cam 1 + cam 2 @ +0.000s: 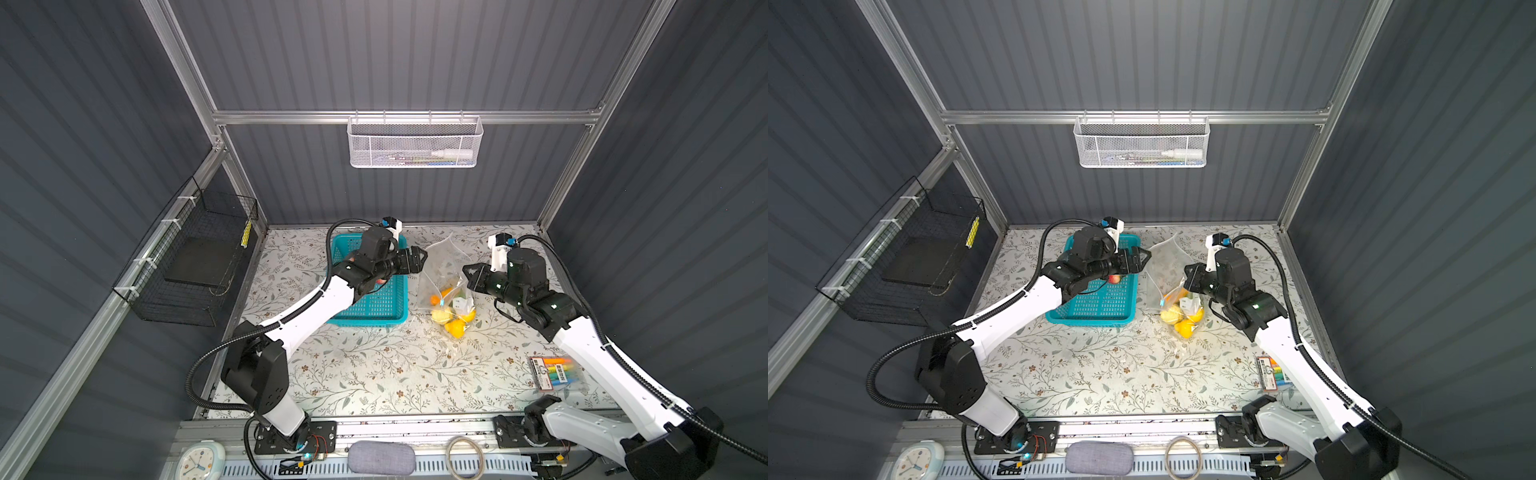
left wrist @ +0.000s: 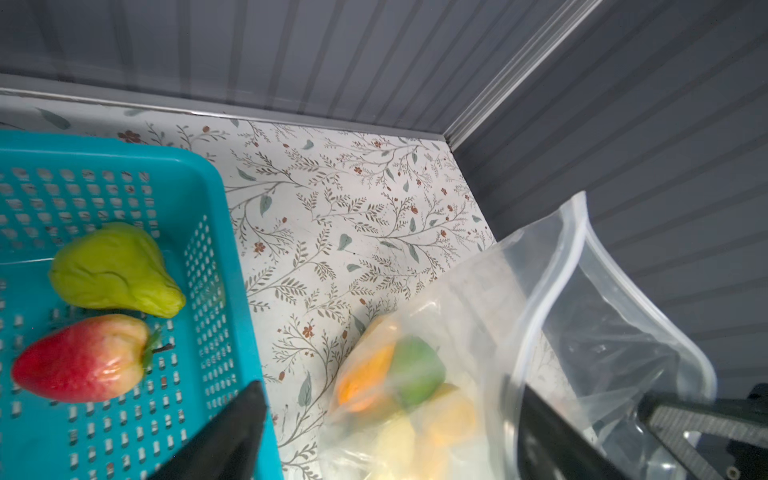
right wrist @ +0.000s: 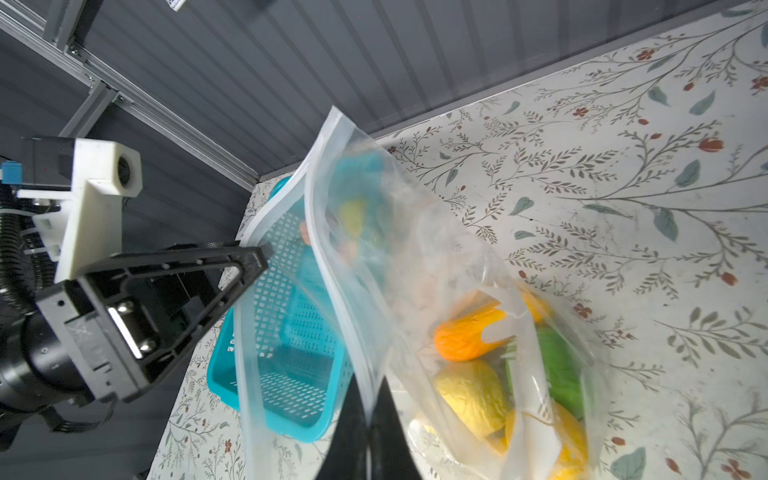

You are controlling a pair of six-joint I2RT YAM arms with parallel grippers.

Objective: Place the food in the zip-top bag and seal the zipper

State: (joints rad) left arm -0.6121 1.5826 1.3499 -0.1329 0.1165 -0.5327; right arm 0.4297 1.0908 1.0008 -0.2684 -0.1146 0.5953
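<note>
Three bits of food, a green one [image 2: 116,270] and two red ones [image 2: 83,357], sit in the teal basket [image 1: 365,320] on the left. So the robot looks mid-loading and nowhere near sealing yet, right?

reply: Yep, seems so. The left gripper [image 1: 419,257] hangs over the basket's right rim, jaws spread wide with nothing in them, just beside the zip-top bag [image 1: 440,266]. The next move probably calls for dipping into the basket and closing on a red one.

OP: And the bag itself?

reply: It's in the middle of the table, mouth gaping toward the basket. Several yellow, orange and green pieces [image 1: 451,316] are bunched at its near end. The right gripper [image 1: 469,274] is pinched on one lip of the mouth, right at the zipper [image 2: 555,266] strip, holding that side up.

OP: Much room to work?

reply: It's tight. The basket wall, the bag lip and both grippers sit close together, so the left arm needs a clean lift over the rim. The marker pack [image 1: 557,374] on the far right is well out of the way.
</note>
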